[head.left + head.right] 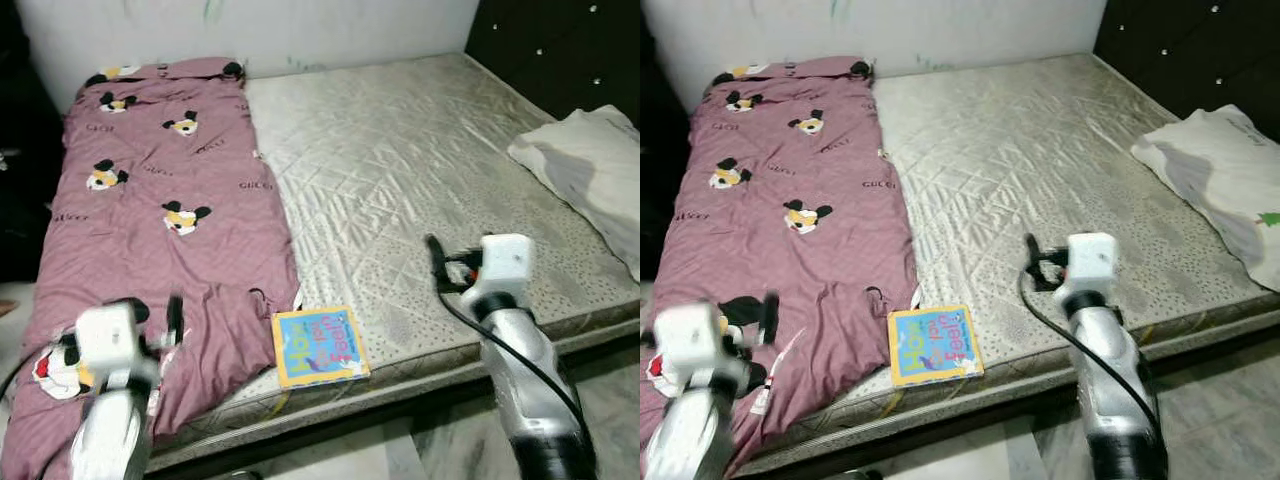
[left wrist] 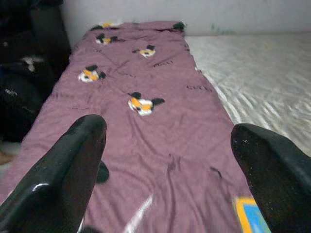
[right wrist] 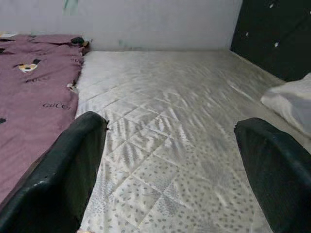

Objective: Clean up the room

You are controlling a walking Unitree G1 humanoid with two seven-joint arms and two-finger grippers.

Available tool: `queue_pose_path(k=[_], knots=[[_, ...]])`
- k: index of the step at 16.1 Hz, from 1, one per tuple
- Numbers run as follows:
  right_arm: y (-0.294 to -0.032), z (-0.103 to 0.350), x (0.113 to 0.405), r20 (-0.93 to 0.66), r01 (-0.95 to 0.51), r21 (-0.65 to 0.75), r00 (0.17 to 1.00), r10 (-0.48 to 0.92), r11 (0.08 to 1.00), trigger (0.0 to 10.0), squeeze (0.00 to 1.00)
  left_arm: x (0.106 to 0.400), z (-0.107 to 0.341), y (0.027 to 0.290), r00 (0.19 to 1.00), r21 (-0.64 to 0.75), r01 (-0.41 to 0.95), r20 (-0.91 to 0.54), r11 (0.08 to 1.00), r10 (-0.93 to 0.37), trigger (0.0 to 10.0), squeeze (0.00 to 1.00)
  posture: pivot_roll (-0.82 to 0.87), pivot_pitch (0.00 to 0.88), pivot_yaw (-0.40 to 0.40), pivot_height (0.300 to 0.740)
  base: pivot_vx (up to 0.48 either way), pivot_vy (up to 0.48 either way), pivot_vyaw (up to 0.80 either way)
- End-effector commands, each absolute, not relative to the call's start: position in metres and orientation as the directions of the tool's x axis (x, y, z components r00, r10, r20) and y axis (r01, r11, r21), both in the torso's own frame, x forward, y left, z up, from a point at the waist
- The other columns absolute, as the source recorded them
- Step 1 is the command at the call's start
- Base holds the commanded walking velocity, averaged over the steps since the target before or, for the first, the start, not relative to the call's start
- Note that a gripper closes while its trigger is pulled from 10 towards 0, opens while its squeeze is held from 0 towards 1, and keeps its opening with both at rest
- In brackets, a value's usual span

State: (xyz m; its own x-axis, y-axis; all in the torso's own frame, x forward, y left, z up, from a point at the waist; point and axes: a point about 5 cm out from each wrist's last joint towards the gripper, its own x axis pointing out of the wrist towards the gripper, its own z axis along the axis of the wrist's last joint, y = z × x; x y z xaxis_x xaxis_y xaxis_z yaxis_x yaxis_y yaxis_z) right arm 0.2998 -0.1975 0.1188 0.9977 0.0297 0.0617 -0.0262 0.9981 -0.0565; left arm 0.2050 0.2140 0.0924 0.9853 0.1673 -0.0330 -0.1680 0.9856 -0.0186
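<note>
A mauve blanket printed with cartoon mice lies spread over the left side of a bare quilted mattress. A small blue and yellow picture book rests at the mattress's near edge, just right of the blanket. My left gripper hovers open over the blanket's near end, to the left of the book; between its fingers I see the blanket. My right gripper is open above the mattress, right of the book and empty, its fingers wide apart.
A white pillow lies at the mattress's right edge beside a dark tufted headboard. A pale wall runs along the far side. Marbled floor shows at the near right, and dark clutter stands left of the bed.
</note>
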Motion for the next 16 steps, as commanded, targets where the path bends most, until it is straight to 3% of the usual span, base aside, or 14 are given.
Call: queue_pose_path(k=[1,3,5,7,8,10,13,16], knots=[[-0.199,0.122,0.294,0.081,-0.013,-0.078,0.997,0.019,0.997,10.0,0.0,0.2,0.099,0.215,0.989,-0.017,-0.148,-0.018,0.989,0.147,10.0,0.0,0.06,0.083,0.006,0.74,0.0,0.0,0.0],[-0.213,0.106,0.263,0.02,0.106,-0.033,0.994,-0.105,0.994,10.0,0.0,0.18,0.095,0.218,0.978,-0.028,-0.205,-0.042,0.978,0.204,10.0,0.0,0.06,0.081,0.008,0.74,0.0,0.0,0.0],[-0.208,0.101,0.248,-0.003,0.069,-0.04,0.998,-0.07,0.997,10.0,0.0,0.176,0.091,0.21,0.982,-0.025,-0.178,-0.07,0.984,0.176,10.0,0.0,0.05,0.067,-0.006,0.74,0.0,0.0,0.0],[-0.2,0.107,0.24,0.014,0.034,-0.086,0.999,-0.033,0.996,10.0,0.0,0.183,0.096,0.203,0.995,0.078,-0.068,-0.063,0.995,0.073,10.0,0.0,0.04,0.058,-0.014,0.74,0.0,0.0,0.0],[-0.196,0.111,0.234,0.02,0.024,-0.062,1.0,-0.023,0.998,10.0,0.0,0.19,0.097,0.198,0.997,0.112,0.042,-0.068,0.993,-0.034,10.0,0.0,0.02,0.048,-0.021,0.74,0.0,0.0,0.0],[-0.192,0.111,0.225,0.023,0.013,-0.03,1.0,-0.012,0.999,10.0,0.0,0.197,0.101,0.194,0.993,0.124,0.118,-0.025,0.985,-0.116,10.0,0.0,0.0,0.041,-0.003,0.74,0.0,0.0,0.0],[-0.2,0.105,0.211,0.029,0.028,-0.059,0.999,-0.026,0.998,10.0,0.0,0.2,0.097,0.178,0.998,0.016,0.067,-0.017,0.998,-0.067,10.0,0.0,-0.03,0.041,0.033,0.74,0.0,0.0,0.0],[-0.208,0.11,0.212,0.021,-0.027,-0.059,0.999,0.028,0.998,10.0,0.0,0.206,0.093,0.171,0.998,-0.002,0.065,-0.013,0.998,-0.065,10.0,0.0,-0.05,0.044,0.034,0.74,0.0,0.0,0.0]])
